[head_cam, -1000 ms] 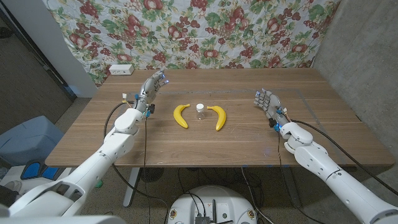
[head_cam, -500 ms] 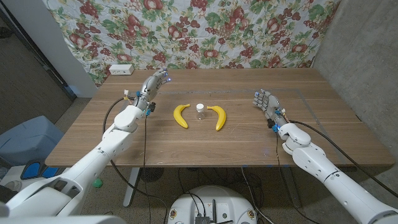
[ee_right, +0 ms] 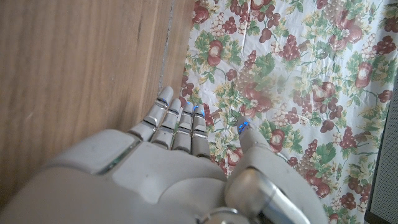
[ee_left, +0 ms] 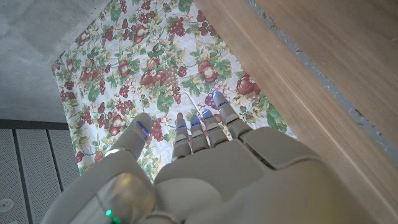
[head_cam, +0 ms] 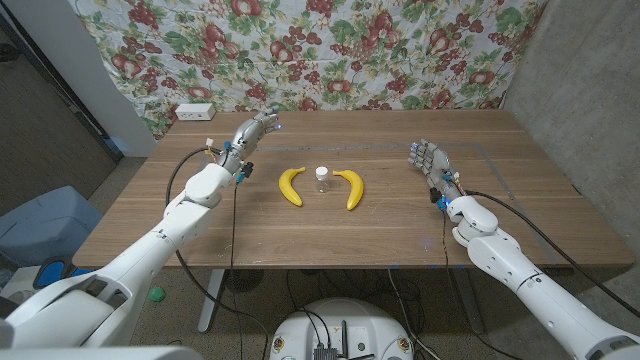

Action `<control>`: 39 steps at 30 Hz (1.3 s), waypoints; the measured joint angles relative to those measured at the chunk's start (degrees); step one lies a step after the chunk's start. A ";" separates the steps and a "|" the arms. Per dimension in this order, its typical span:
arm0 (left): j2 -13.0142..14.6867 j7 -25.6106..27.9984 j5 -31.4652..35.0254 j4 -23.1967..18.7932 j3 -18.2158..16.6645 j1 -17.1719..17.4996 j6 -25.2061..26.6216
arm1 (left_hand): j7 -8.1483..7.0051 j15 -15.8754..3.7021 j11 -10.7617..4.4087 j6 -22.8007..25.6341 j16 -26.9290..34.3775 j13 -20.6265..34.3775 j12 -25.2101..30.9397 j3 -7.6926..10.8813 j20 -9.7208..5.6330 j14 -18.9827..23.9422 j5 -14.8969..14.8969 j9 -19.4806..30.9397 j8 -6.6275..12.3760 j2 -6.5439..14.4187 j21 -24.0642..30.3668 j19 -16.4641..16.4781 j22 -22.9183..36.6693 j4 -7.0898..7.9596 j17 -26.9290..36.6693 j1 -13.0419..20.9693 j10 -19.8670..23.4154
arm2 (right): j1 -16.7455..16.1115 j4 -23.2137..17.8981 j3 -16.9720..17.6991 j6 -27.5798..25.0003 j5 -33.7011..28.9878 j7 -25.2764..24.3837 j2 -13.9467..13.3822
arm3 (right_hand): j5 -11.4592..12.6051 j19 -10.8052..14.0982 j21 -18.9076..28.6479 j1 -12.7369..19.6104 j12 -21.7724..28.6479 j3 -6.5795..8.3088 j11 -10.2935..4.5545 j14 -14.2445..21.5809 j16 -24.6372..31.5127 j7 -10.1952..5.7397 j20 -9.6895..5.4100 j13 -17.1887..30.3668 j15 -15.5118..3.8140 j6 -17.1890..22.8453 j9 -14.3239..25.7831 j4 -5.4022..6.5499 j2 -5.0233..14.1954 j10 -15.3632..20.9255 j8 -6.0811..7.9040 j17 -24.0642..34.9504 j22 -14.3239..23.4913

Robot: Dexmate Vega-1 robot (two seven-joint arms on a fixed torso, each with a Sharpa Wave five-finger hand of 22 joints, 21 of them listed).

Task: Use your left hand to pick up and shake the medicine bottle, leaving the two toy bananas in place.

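White arms (head_cam: 150, 255), black cables — grey hands (ee_left: 211, 168).

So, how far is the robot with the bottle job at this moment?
Nothing is done yet. The medicine bottle stands untouched between the two toy bananas. The left hand is empty, fingers apart, off to the bottle's left. The right hand waits, also empty. Reaching, gripping, lifting and shaking all remain.

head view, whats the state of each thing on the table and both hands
medicine bottle: upright, lid on, untouched between the bananas
left banana: lying on the table, apart from the bottle
right banana: lying on the table, apart from the bottle
left hand: holds nothing, fingers extended
right hand: holds nothing, fingers extended
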 measured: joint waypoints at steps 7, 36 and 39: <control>0.66 -0.11 1.99 -0.96 0.83 -0.52 -0.01 | 0.00 0.13 -0.30 0.00 0.00 0.00 0.00 -0.01 0.00 0.13 0.00 0.00 0.00 0.00 -0.44 0.00 0.00 -0.47 -0.29 0.00 0.30 | 0.20 0.33 0.05 0.47 -0.31 -0.17 0.20 | 0.00 -0.01 -0.26 0.00 0.00 0.00 0.00 0.00 0.00 -0.11 0.00 -0.24 0.00 0.51 0.00 0.00 0.00 0.00 0.00 -0.03 0.00; 4.75 0.48 8.10 -8.67 2.34 0.29 3.77 | -1.55 0.00 -2.26 -0.55 -0.33 0.16 -0.78 -1.46 0.17 1.43 -0.40 -0.01 0.00 -4.40 -1.52 1.81 -0.01 -4.80 -0.12 3.83 -0.23 | -0.83 -0.10 0.47 1.56 -0.59 -1.25 0.66 | 0.44 0.61 -1.11 0.00 0.21 -0.24 0.10 0.30 0.00 0.21 0.21 -0.23 0.32 0.81 0.00 -0.23 0.00 0.72 0.00 -0.26 0.00; 5.17 0.89 8.99 -9.59 2.43 0.45 4.24 | -1.75 0.11 -2.57 -0.76 -0.33 0.28 -0.98 -1.74 0.63 3.02 -0.40 -0.01 0.06 -5.95 -1.92 2.94 -0.01 -5.08 -0.12 5.01 -0.54 | -1.06 -0.37 0.50 1.72 -0.74 -1.44 0.67 | 0.44 0.61 -1.49 0.00 0.21 -0.24 0.10 0.30 0.00 0.21 0.21 -0.23 0.32 0.81 0.22 -0.23 0.00 0.72 0.00 -0.26 0.00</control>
